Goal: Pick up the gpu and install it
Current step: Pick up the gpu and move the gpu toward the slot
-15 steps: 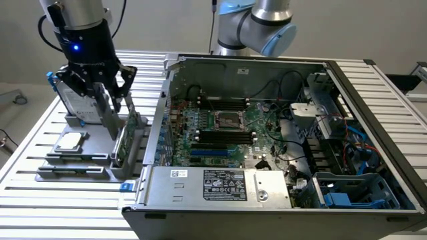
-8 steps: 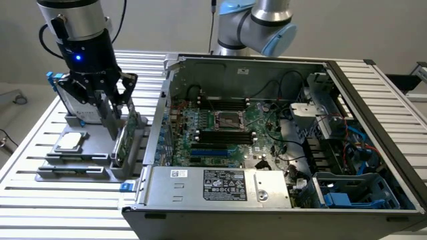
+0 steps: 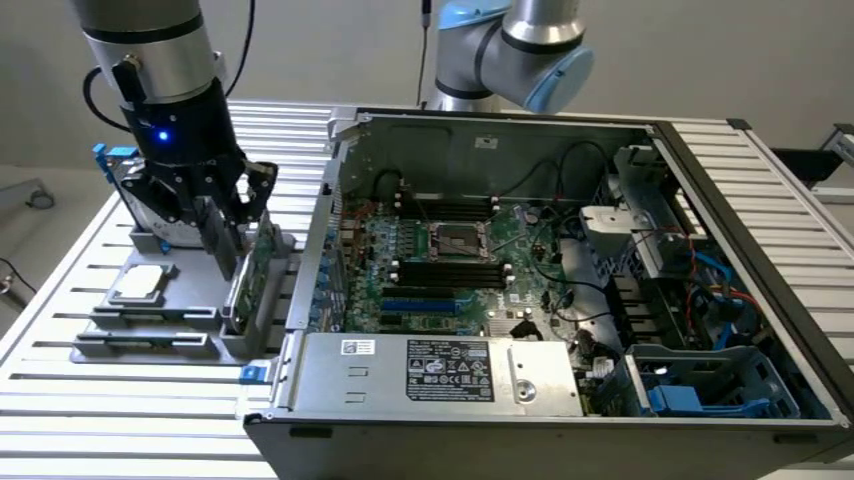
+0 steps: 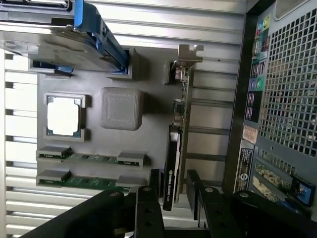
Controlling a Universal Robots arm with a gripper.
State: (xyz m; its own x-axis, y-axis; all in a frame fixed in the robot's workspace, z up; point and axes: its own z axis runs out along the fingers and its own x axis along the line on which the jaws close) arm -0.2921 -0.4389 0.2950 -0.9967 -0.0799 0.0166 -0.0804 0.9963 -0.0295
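Wrist view, lower centre: my gripper [image 4: 173, 174] straddles, spread, the thin green-and-black gpu card [image 4: 171, 148] upright in its grey tray [image 4: 148, 134]; pick-up stage, needing a square pinch.

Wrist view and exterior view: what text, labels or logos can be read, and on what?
No text can be read.
Power supply label, black and white: print too small to read.
gpu: green mark on its black cover, too blurred to read.
Stickers on the computer case: too blurred to read.
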